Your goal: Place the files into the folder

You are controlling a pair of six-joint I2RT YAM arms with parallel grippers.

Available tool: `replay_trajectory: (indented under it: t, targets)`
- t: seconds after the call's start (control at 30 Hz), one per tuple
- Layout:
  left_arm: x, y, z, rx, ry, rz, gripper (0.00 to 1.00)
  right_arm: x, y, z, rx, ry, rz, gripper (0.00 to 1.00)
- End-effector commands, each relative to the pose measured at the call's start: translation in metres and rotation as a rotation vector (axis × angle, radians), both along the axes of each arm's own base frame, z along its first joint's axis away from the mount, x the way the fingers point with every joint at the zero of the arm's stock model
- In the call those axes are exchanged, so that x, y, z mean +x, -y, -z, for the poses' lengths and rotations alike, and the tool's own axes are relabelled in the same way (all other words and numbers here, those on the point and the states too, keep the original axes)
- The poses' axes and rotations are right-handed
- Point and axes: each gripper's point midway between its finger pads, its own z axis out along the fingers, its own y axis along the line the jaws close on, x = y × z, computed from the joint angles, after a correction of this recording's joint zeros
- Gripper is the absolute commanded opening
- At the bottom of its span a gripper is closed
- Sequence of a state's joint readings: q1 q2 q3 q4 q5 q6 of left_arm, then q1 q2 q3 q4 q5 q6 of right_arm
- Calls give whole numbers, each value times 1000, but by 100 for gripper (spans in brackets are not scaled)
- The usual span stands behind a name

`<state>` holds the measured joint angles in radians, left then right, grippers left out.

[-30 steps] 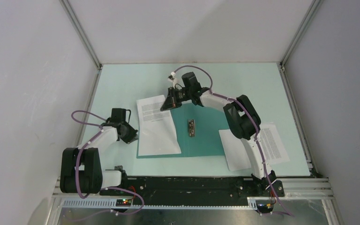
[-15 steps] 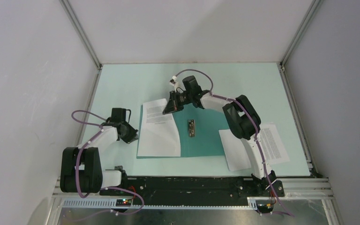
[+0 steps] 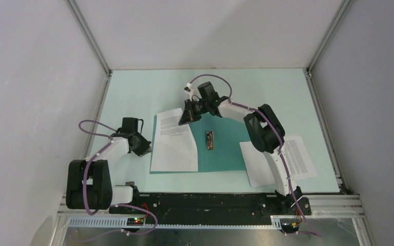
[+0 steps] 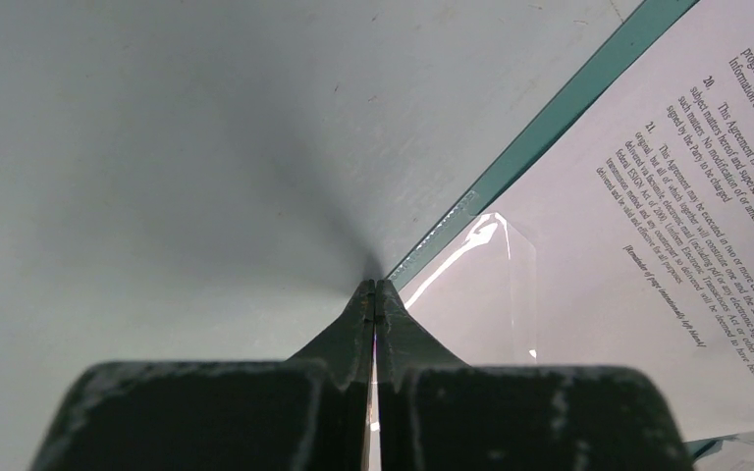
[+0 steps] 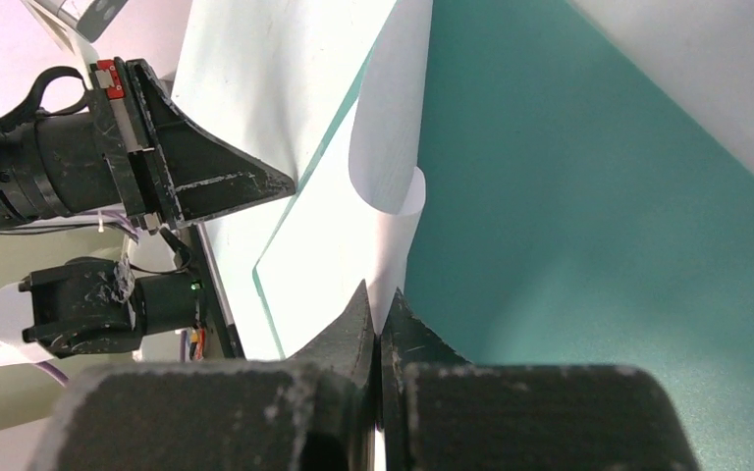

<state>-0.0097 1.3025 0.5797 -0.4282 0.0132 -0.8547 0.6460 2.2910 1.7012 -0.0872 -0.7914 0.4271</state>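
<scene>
Nearest, on the right, a loose white sheet [image 3: 298, 156] lies flat on the pale matte tabletop [image 3: 133, 92], partly under the right arm [image 3: 261, 128]. The left fingers [image 4: 369, 306] are pressed together, their tips at the left edge of the thin teal folder [image 3: 225, 151] (a glossy clear pocket [image 4: 491, 285] just beside). Farther off, the right fingers [image 5: 365, 316] clamp the other sheet [image 3: 173, 146], which lies on the open folder with its far edge curled.

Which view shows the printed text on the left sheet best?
Left wrist: the printed text is large and legible. Top external shows it only as a small grey block; right wrist shows the sheet blank.
</scene>
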Motion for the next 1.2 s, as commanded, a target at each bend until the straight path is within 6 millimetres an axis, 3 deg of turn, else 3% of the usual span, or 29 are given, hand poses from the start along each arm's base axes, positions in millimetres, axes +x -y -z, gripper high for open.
replay_trajectory:
  t: [0.0, 0.23, 0.4, 1.0, 1.07, 1.13, 1.17]
  targets:
    - [-16, -6, 14, 32, -78, 13, 0, 8, 1, -21, -1, 88, -17, 1]
    - [-16, -6, 14, 31, -80, 15, 0, 13, 3, -28, -11, 111, -27, 2]
    - [-13, -6, 14, 33, -80, 21, 0, 10, -6, -32, -10, 119, -48, 2]
    - [-12, -6, 14, 33, -81, 20, 0, -1, -5, -7, -87, 108, -31, 2]
    - [-12, -6, 13, 34, -77, 21, 0, 1, -5, -7, -95, 118, -25, 6]
    - [-10, -6, 11, 35, -69, 23, 0, 3, -4, -9, -108, 131, -15, 17]
    - [-9, -6, 10, 35, -63, 25, 0, 3, -4, -11, -115, 134, -13, 32]
